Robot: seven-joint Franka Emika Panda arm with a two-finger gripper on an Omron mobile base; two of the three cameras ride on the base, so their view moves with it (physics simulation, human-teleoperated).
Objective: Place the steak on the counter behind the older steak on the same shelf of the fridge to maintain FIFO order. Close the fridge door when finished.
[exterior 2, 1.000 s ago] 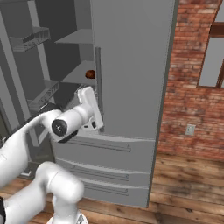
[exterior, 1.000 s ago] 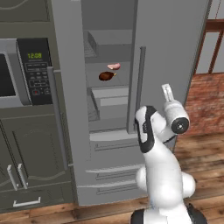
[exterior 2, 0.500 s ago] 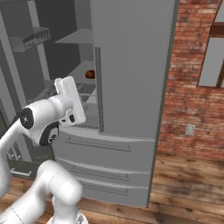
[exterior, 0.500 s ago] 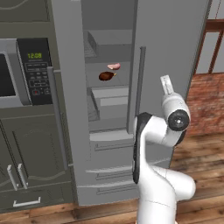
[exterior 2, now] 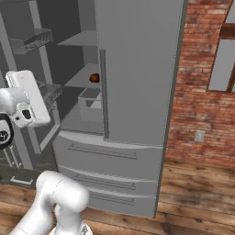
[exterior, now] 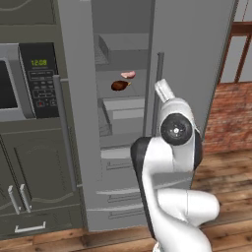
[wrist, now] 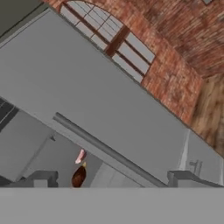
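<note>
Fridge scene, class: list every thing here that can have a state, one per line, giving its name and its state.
fridge: left door swung open, right door shut.
steak: lying on the shelf, behind the darker one.
older steak: lying on the same shelf, nearer the front.
shelf: carries both steaks.
claw: open, empty, outside the fridge.
microwave: door shut, clock lit.
drawers: shut.

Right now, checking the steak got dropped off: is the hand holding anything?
Nothing. The hand is open and empty; both steaks lie on the fridge shelf.
</note>
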